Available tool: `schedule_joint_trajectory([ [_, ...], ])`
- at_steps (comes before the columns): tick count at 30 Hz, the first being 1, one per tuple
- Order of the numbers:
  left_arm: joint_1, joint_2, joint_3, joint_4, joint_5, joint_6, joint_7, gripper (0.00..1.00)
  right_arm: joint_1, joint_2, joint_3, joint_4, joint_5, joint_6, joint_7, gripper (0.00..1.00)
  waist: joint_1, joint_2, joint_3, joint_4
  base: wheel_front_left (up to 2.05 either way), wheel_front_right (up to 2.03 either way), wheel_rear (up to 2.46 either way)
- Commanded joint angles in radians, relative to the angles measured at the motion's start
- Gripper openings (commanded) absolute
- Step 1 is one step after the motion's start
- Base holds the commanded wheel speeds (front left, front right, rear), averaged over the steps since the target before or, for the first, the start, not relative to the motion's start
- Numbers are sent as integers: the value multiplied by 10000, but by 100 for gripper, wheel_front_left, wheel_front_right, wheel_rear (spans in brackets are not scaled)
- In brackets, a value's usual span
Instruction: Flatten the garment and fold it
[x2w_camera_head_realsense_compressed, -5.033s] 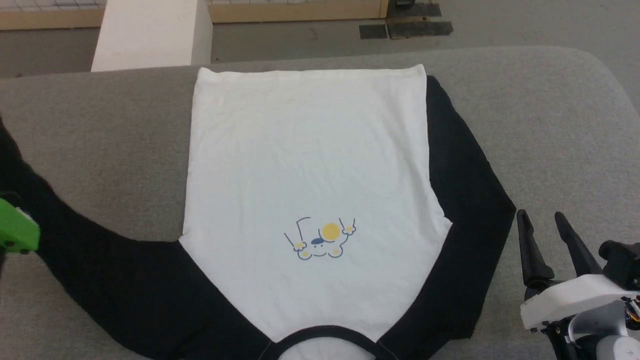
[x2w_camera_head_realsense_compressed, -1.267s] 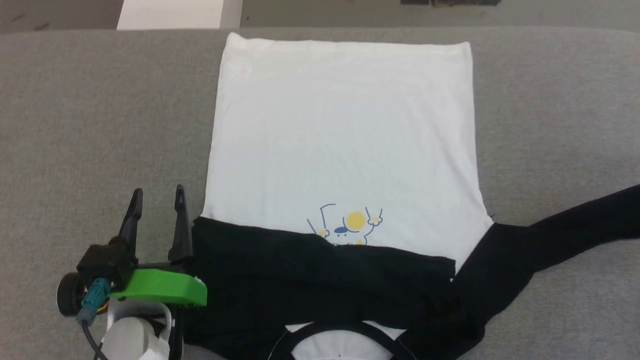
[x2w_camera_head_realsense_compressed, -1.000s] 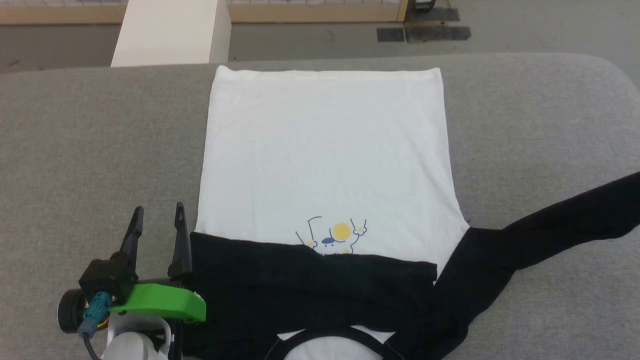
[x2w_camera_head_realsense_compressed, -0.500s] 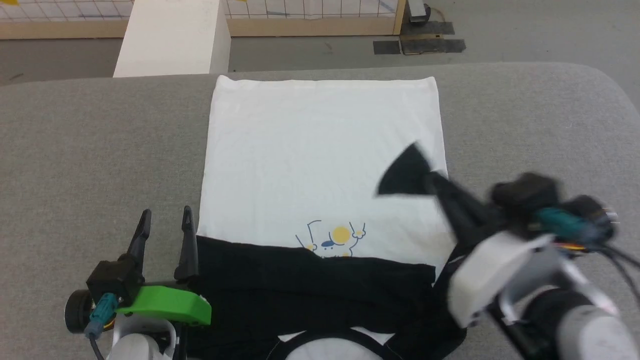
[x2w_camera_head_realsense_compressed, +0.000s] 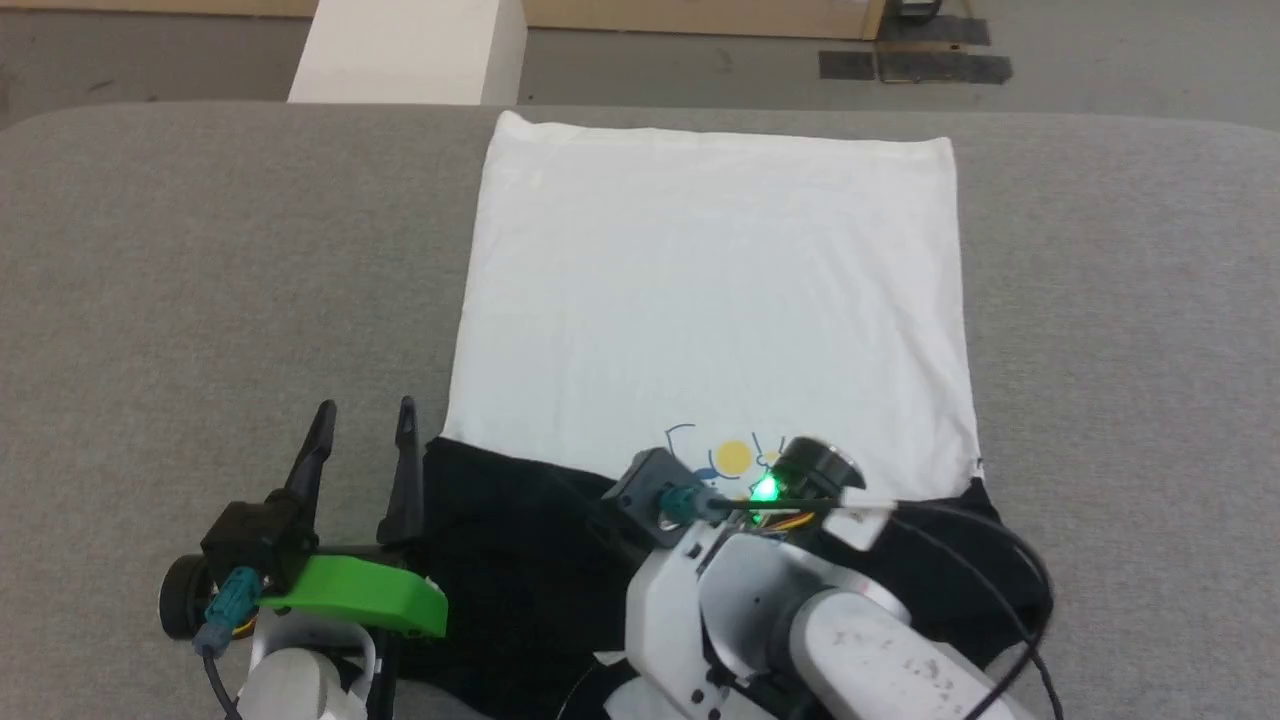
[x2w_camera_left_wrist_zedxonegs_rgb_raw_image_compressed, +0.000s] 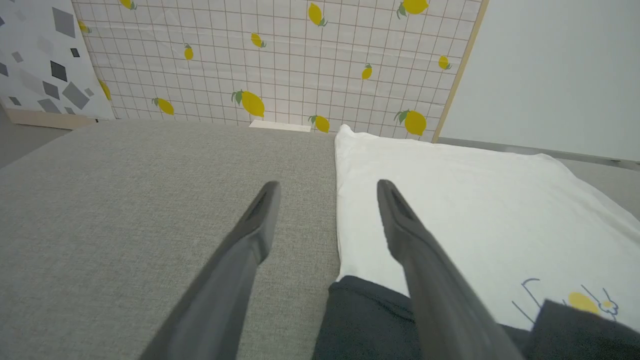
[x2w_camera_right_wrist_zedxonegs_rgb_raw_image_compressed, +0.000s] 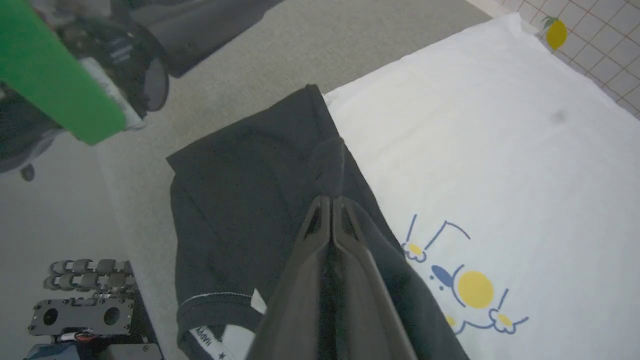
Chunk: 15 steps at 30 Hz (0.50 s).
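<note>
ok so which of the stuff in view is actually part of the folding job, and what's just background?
Part of the job:
shirt, spread on the gray table
right gripper, shut on its black sleeve
left gripper, open beside the shirt's edge

Just lying about:
white block past the table
dark floor mats
lemon-print wall

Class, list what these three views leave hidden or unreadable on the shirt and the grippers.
- Head view: lower half of the cartoon print, behind the right arm.
- Head view: fingertips of the right gripper, under its own wrist.
- Right wrist view: lettering on the neck tape, cut off by the bottom edge.
</note>
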Motion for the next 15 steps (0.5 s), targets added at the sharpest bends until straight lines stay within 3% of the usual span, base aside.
schedule_joint_trajectory([
  [1, -206, -33, -46, 34, -71, -38, -38, 100, -248, 31, 271, 411, 190, -13, -52, 0, 0, 103, 285, 333, 0, 0, 0],
  [10, -351, -37, -204, 116, -219, 22, -38, 100, -932, 39, 1464, 2245, 1627, -13, 232, 0, 0, 103, 542, 699, 0, 0, 0],
  [11, -339, -37, -216, 124, -221, 36, -38, 100, -955, 39, 1524, 2333, 1791, -13, 332, 42, 0, 103, 530, 703, 0, 0, 0],
  [12, -324, -38, -230, 148, -198, 37, -38, 100, -973, 39, 1531, 2354, 1919, -13, 350, 91, 0, 103, 515, 697, 0, 0, 0],
  [13, -313, -38, -239, 166, -168, 35, -38, 100, -990, 40, 1470, 2316, 2082, -13, 293, 100, 0, 103, 490, 676, 0, 0, 0],
  [15, -318, -37, -251, 200, -99, 30, -38, 100, -991, 40, 1169, 2087, 2316, -13, -59, 100, 0, 103, 423, 607, 0, 0, 0],
])
